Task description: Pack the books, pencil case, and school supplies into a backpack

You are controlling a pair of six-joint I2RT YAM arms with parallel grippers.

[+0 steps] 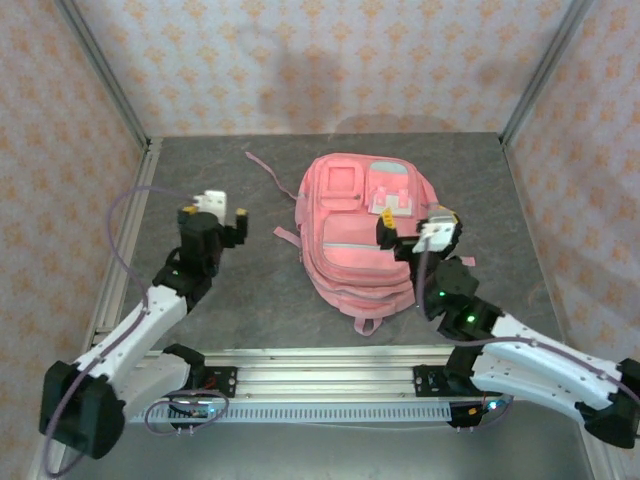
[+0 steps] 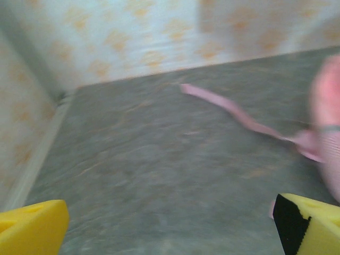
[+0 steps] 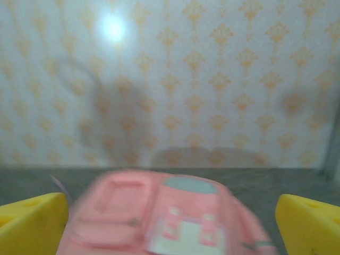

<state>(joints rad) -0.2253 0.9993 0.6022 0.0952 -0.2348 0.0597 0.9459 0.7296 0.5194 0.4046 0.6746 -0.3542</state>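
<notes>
Pink fabric backpack (image 1: 360, 235) lies flat on the grey surface (image 1: 230, 170), front pockets up, centre-right, its top toward the near edge. Whether the main opening is zipped I cannot tell, nor what is inside. Left gripper (image 1: 215, 214) hovers over bare surface well left of the backpack, jaws spread wide, nothing between them. Right gripper (image 1: 415, 228) hangs above the backpack's right front, over the pocket patches, jaws likewise at full spread and empty; its wrist view looks down the pack's length between yellow pads (image 3: 32, 226). Hazards as I judge them: a loose pink strap (image 1: 268, 168) trails off the far left corner onto the surface, and in the left wrist view it runs across the ground ahead of that gripper, so a low sweep toward the pack could hook it and drag the whole bag. The fabric looks limp; a one-sided pinch would likely lift a fold and not the opening, and the bag may slide on the smooth surface unless the other arm pins it. Coming straight down, the right gripper could close on a pocket flap by mistake. Both wrist views are soft, so fine aiming at a zipper pull looks unreliable.
</notes>
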